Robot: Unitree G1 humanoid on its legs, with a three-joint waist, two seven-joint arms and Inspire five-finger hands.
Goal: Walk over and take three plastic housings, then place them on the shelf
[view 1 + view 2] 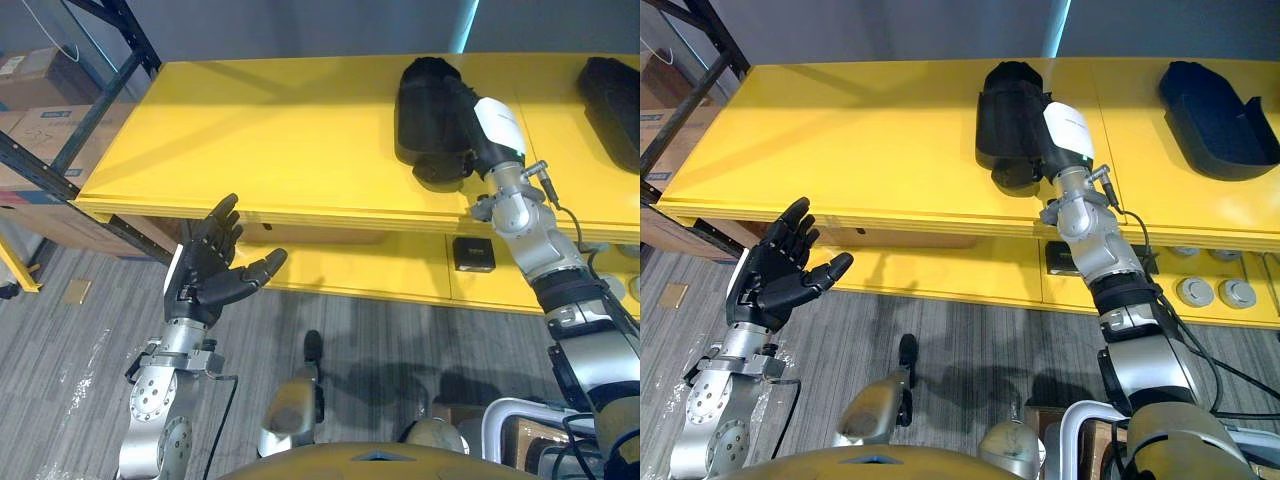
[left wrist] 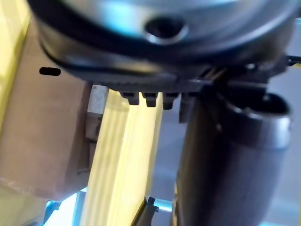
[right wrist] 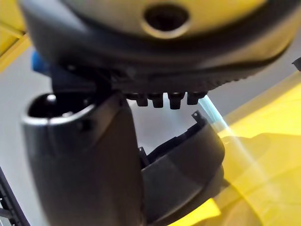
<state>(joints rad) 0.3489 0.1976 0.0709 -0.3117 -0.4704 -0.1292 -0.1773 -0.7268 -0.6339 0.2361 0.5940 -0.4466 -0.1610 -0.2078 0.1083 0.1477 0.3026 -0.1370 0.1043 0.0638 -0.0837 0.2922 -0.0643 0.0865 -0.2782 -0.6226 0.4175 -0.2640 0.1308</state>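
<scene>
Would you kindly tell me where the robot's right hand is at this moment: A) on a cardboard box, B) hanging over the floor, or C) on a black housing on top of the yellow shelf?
C: the right hand lies against the black housing, which sits on the yellow shelf.

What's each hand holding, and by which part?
Left hand is open, empty. Right hand rests against the right side of the black plastic housing on the yellow shelf; grip cannot be told.

Both eye views look steeply down from the head at the yellow shelf (image 1: 280,130), slightly offset sideways, and share most of its top. Each wrist view looks out from very close: the left hand (image 2: 164,52) faces the shelf's edge, the right hand (image 3: 141,56) a dark housing (image 3: 188,160).
</scene>
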